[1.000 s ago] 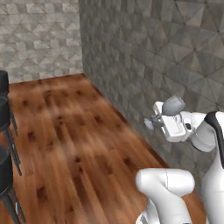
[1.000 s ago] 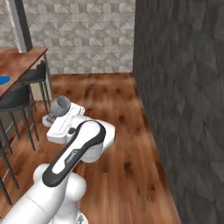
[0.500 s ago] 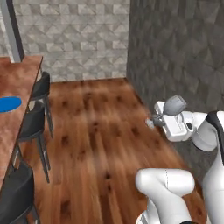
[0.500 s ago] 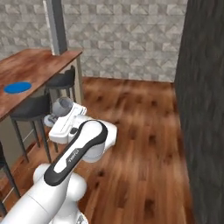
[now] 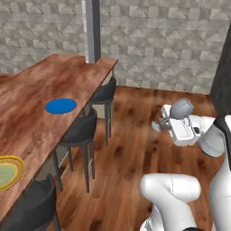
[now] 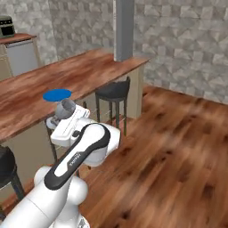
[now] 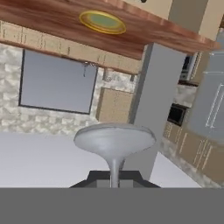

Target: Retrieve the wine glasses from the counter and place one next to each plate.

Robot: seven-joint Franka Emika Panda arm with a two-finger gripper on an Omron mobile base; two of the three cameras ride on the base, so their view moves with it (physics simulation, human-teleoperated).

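My gripper point(image 5: 167, 121) is shut on the stem of a grey wine glass point(image 5: 181, 108), carried in front of the arm over the wooden floor. From the other side, the wine glass point(image 6: 67, 107) sits above the gripper point(image 6: 58, 116), close to the bar's edge. In the hand view its foot point(image 7: 114, 139) rises from the gripper point(image 7: 114, 178). On the long wooden bar top point(image 5: 40, 85) lie the blue plate point(image 5: 60, 106) and the yellow-rimmed plate point(image 5: 6, 172). The hand view also shows the yellow-rimmed plate point(image 7: 102, 22). The blue plate point(image 6: 57, 95) lies just beyond the glass.
Dark stools point(image 5: 81, 131) line the bar's near side, one stool point(image 6: 113, 91) by its far end. A grey pillar point(image 5: 92, 29) stands at the bar's end. A strip of counter point(image 6: 18, 39) with a dark appliance point(image 6: 5, 26) is at far left. Wooden floor point(image 6: 178, 142) lies to the right.
The whole picture has swung as the base turned: the dark wall is gone, and more of the bar, stools and blue plate has come into view. The arm holds the glass in the same pose.
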